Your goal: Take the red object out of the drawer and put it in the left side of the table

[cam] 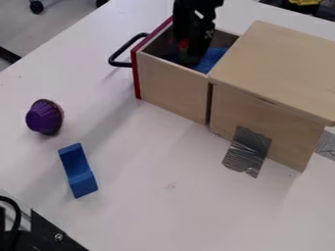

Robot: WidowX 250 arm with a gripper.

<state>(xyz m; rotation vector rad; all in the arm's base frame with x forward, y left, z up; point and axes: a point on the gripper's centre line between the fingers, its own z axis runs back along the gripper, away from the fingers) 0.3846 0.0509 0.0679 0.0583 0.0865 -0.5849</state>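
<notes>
While the wooden drawer [172,87] stands pulled out of its box [281,61], its inside is reachable from above; the black handle [120,53] projects toward 11 o'clock in the camera view. The black gripper [189,60] hangs near 12 o'clock, lowered steeply into the drawer, an attitude that probably serves to clear the walls. A small red object [183,44] shows inside the drawer, right at the gripper and partly hidden by it; whether the gripper is clamped on this object or spread around it cannot be told. Blue material [212,58] lies in the drawer toward the box. At 4 o'clock, silver-grey tape [247,151] runs from the side of the box onto the desk [154,208], presumably to keep the box from sliding when the drawer is worked.

A purple toy cupcake [44,117] lies tipped at 9 o'clock, and a blue notched block [78,171] rests at 8 o'clock, both apart from the drawer. The step in hand is judged to be the grasp. A straight rise above the rim should come before any travel toward 9 o'clock; too low a path could knock the object against the drawer's red front [136,73].
</notes>
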